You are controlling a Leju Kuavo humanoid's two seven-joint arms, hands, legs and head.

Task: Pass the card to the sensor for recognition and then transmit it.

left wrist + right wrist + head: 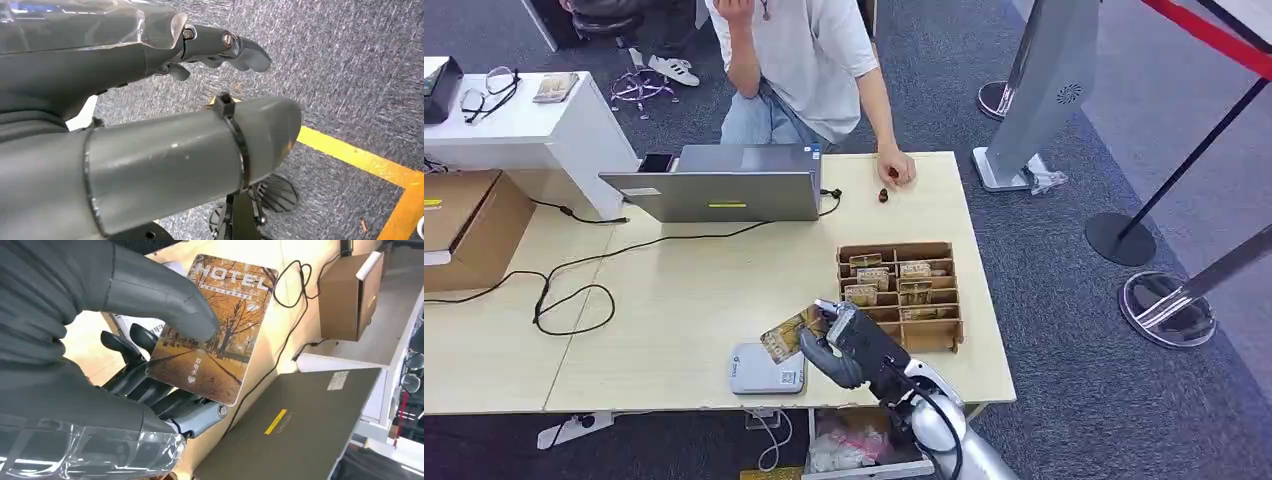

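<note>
Right wrist view: right hand [100,355] pinches the card [215,330], an orange autumn-scene print marked HOTEL, with the thumb [165,300] pressed on its printed face and the darker fingers [140,385] curled behind its back; most of the card stands out free past the fingertips. Head view: right hand [849,345] sits near the table's [684,290] front edge, card [786,335] held at its 9 o'clock, above the upper right corner of the white sensor [764,370]. Wooden card tray [902,292] lies just at 1 o'clock of the hand; bare tabletop opens toward 10 o'clock up to the laptop [724,190]. Left wrist view: left hand [220,47] over grey carpet, fingers lightly curled and apart, holding nothing.
</note>
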